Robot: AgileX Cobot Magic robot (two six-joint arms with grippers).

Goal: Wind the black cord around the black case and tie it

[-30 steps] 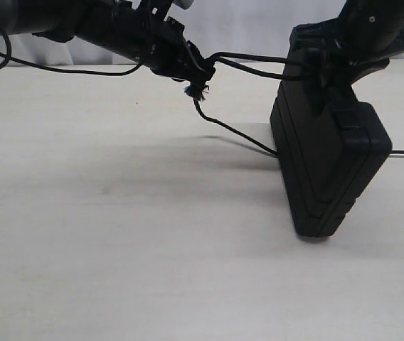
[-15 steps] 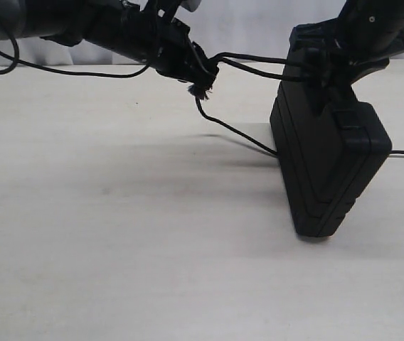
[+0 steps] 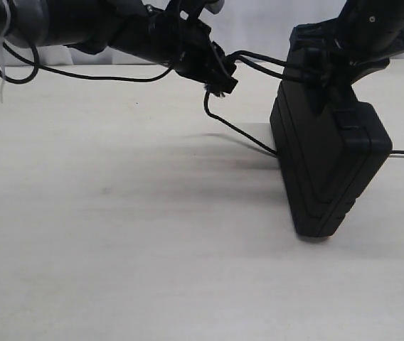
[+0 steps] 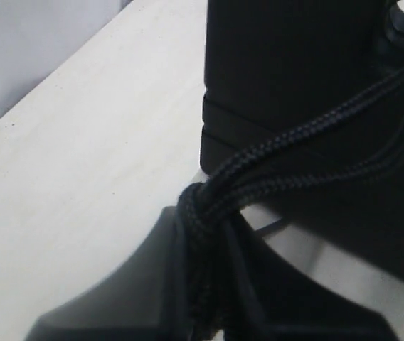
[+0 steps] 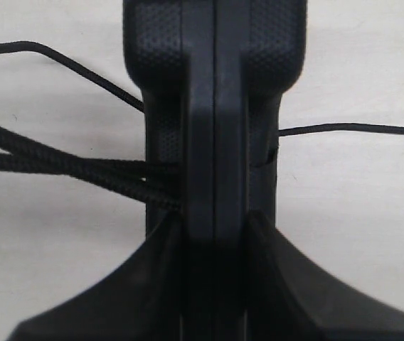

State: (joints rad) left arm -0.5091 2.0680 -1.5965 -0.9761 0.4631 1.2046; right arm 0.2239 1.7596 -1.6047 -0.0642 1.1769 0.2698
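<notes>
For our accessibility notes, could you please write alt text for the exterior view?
The right claw grips the top of a black case standing on edge on a table, while the left claw pinches the black cord running to it.

Black case (image 3: 330,170) top edge hidden under right tool (image 3: 321,79). Black cord (image 3: 236,133) passes behind case and is cut by right frame edge. Left tool (image 3: 220,77) fingertips buried in cord, close-up blurred.
</notes>
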